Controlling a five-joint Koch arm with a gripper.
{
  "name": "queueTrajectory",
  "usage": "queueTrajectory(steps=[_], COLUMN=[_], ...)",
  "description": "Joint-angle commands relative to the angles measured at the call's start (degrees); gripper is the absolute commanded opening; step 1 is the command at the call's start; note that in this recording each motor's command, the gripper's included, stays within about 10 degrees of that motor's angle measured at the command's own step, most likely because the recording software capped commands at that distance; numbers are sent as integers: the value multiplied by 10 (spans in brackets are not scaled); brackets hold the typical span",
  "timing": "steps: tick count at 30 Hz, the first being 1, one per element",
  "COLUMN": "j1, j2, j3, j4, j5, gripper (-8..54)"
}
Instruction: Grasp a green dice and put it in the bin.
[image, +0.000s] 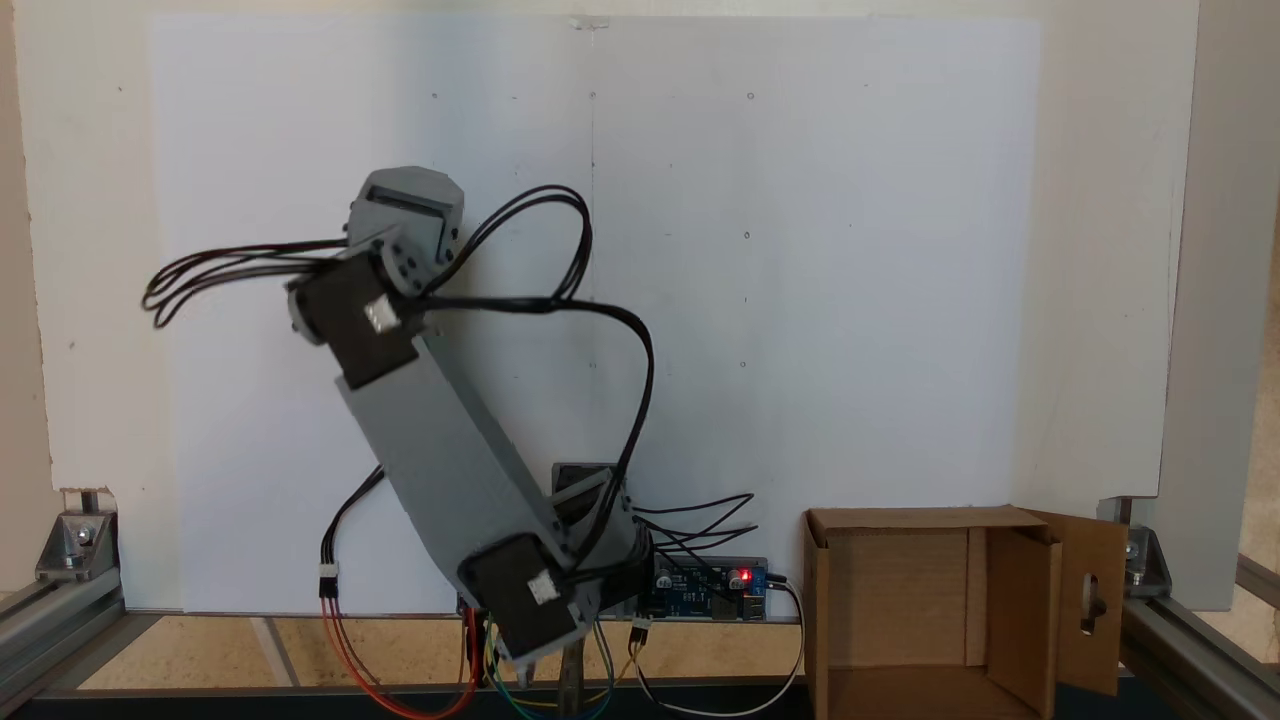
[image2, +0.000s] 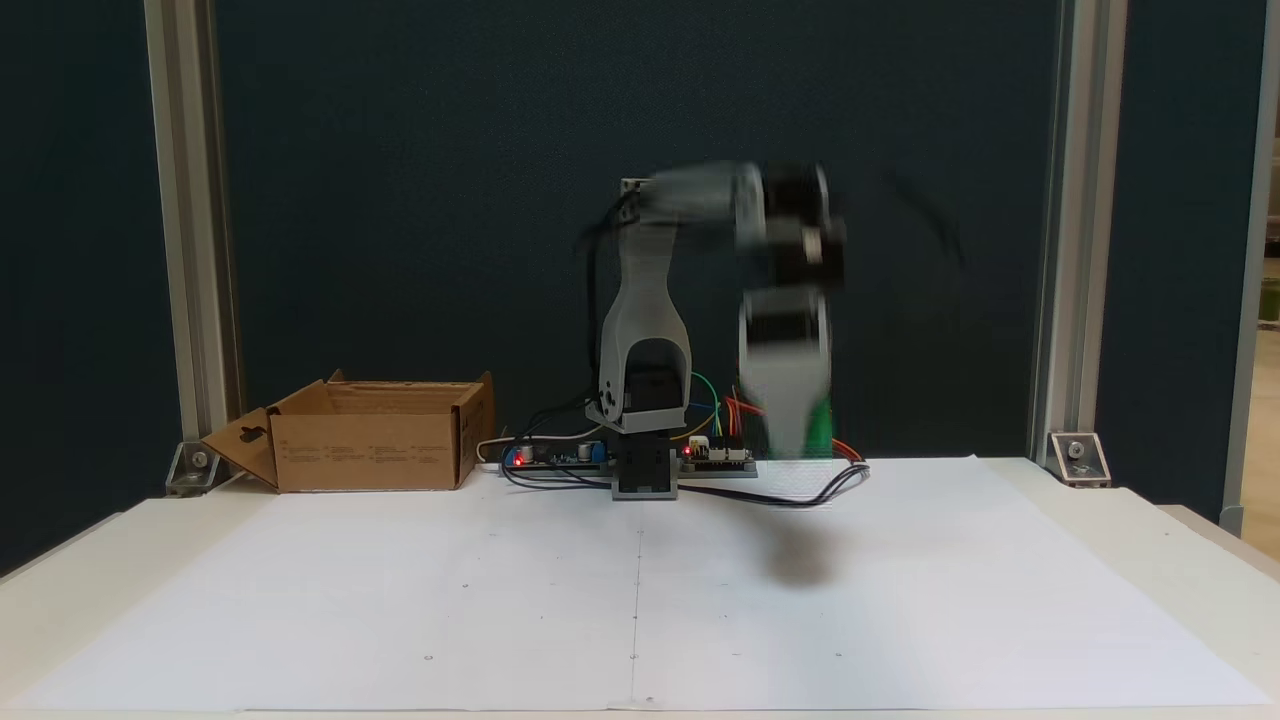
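In the front-facing fixed view the cardboard box (image2: 372, 437) sits at the far left of the table's back edge, its top open, one flap (image2: 243, 443) with a slot hanging out to the left. Just right of it, a small circuit board (image2: 548, 455) with a red light lies beside the arm's base (image2: 643, 470), and black wires trail from there across the white paper (image2: 640, 590) that covers the table, with orange and green ones behind its back edge. The arm (image2: 648, 320) rises from the base, bends at the top and drops down again on the right. That hanging part is smeared by motion. At its lower end the gripper (image2: 795, 435) hangs above the paper, clear of it, with a soft shadow below. A streak of bright green, the green dice (image2: 822, 425), shows along the gripper's right edge, lifted off the table and well apart from the box. The jaws are closed on it.

In the fixed view from above, the arm (image: 440, 440) slants from upper left down to the base near the bottom centre, black cables (image: 240, 268) looping out to the left and over the top. The circuit board (image: 712, 588) lies right of the base. The box (image: 925, 610) stands at the bottom right corner, open and empty as far as can be seen, the slotted flap (image: 1090, 600) folded out on its right
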Motion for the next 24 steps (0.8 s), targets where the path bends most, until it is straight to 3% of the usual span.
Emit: queueTrajectory(steps=[1,6,14,24], j1=[11,82,396,808], j2=[38,81,178,160], j3=[-78,-89,-83,-134], j4=[89,139,105,98], j5=[43,-3,-157,-363], gripper=[115,115,115,115])
